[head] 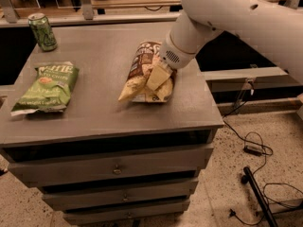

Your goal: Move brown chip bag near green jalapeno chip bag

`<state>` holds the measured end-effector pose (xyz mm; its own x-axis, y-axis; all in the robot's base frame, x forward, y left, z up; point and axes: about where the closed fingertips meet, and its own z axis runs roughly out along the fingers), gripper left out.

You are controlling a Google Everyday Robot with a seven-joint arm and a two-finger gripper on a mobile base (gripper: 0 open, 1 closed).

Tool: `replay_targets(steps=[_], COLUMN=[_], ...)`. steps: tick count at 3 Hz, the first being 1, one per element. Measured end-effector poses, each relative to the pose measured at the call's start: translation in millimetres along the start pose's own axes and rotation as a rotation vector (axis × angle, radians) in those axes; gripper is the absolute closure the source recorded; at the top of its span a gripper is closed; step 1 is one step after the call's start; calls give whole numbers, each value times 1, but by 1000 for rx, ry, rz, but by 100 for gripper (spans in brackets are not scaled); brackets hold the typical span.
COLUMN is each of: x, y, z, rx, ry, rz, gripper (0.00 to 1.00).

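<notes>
1. End effector. My gripper (157,78) is down at the right-hand middle of the grey cabinet top (102,115), lying against the brown chip bag (137,65). Its pale tip lies across the bag's lower right part. It is shut; whether it has actual hold of the bag I cannot tell. My white arm (227,13) comes in from the upper right.

2. Containers.
- Brown chip bag: crinkled, lying on the top with its dark end toward the far edge and its pale yellow end toward the front. Contents not visible.
- Green jalapeno chip bag (46,86): lying flat near the left edge of the same top, well apart from the brown bag, with bare surface between them. Contents not visible.
- Green drink can (42,31): upright at the far left corner, apart from both bags.
- Drawers (113,167): stacked under the top, all shut, a small knob at the middle of the upper ones.

3. Markings.
- Brown bag: white script on the dark part; not legible.
- Green bag: white lettering across the top end with a small chip picture below it; I cannot read the words with certainty.
- Can: dark mark on the green side; not readable.

4. Surroundings. Black cables (253,148) lie on the speckled floor to the right of the cabinet.
</notes>
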<state>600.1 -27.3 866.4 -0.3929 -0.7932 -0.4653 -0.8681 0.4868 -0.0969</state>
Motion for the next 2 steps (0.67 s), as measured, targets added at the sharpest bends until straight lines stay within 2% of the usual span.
replay_targets(steps=[2], x=[0], y=[0], z=[0], rx=[0], ry=[0], rz=[0], gripper=[100])
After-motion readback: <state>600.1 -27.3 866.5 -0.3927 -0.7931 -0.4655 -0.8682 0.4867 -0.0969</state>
